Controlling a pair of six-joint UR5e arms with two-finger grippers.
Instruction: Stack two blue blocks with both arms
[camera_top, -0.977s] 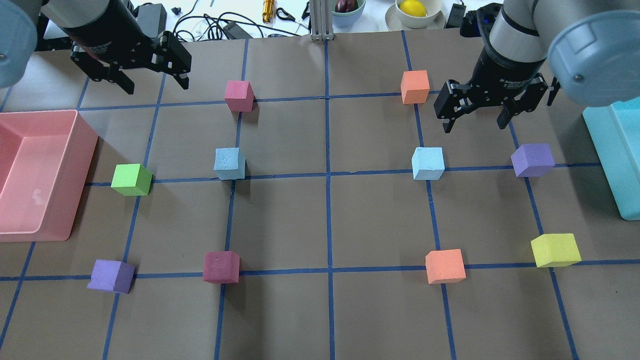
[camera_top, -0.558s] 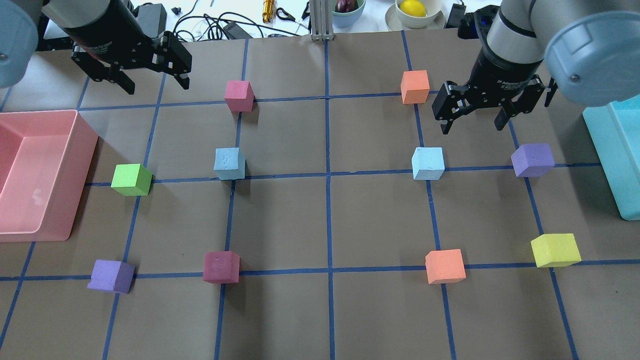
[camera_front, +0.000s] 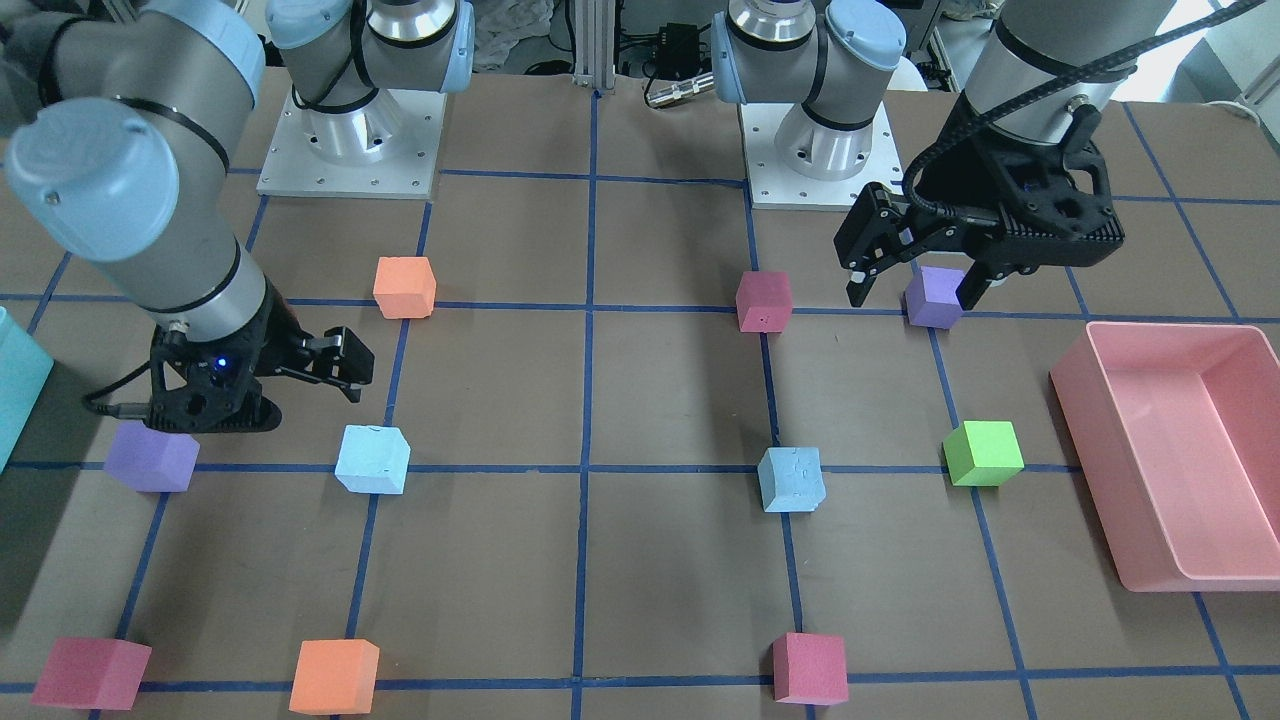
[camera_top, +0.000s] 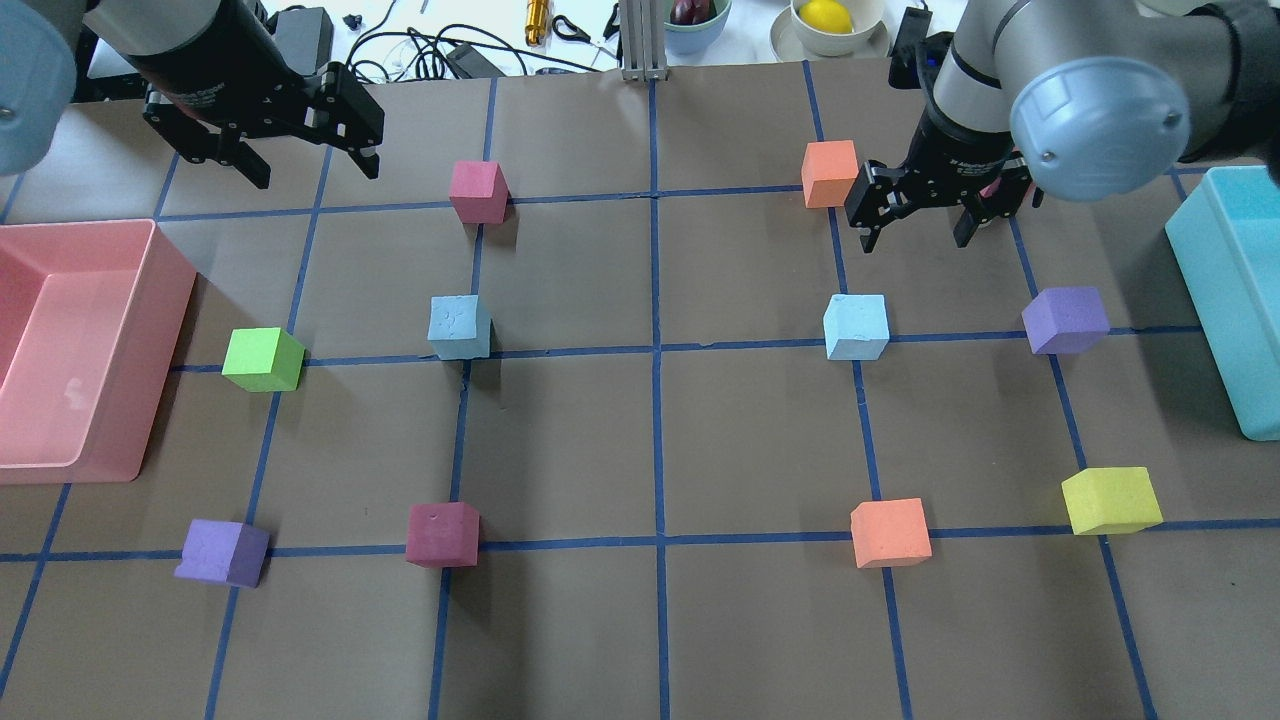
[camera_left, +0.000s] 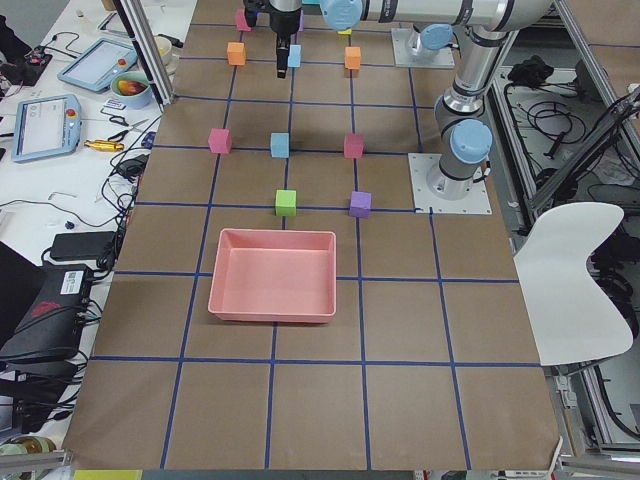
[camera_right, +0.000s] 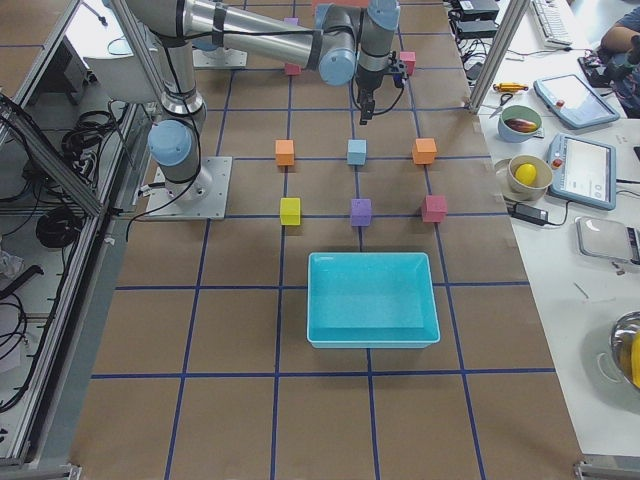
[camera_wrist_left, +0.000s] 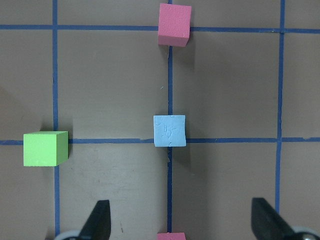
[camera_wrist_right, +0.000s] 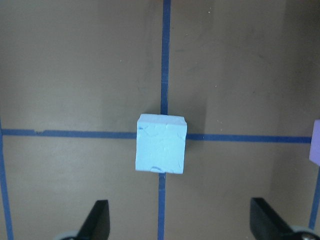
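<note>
Two pale blue blocks sit on the brown table. The left one (camera_top: 459, 327) also shows in the left wrist view (camera_wrist_left: 169, 130). The right one (camera_top: 856, 326) also shows in the right wrist view (camera_wrist_right: 161, 143). My left gripper (camera_top: 312, 170) is open and empty, hovering at the far left, well away from the left block. My right gripper (camera_top: 915, 242) is open and empty, above the table just beyond the right block and beside an orange cube (camera_top: 830, 173). In each wrist view the block lies ahead, between the open fingertips (camera_wrist_left: 97, 220) (camera_wrist_right: 97, 217).
A pink tray (camera_top: 100, 460) stands at the left edge and a teal bin (camera_top: 1215, 300) at the right. Other cubes lie on the grid: green (camera_top: 262, 359), pink (camera_top: 478, 192), purple (camera_top: 1065, 320), yellow (camera_top: 1110, 500), orange (camera_top: 890, 532), maroon (camera_top: 442, 534), purple (camera_top: 222, 552).
My right gripper has moved a little left and farther from the robot, and looks lower; its elbow has swung inward. The left arm and the blocks have not moved.
</note>
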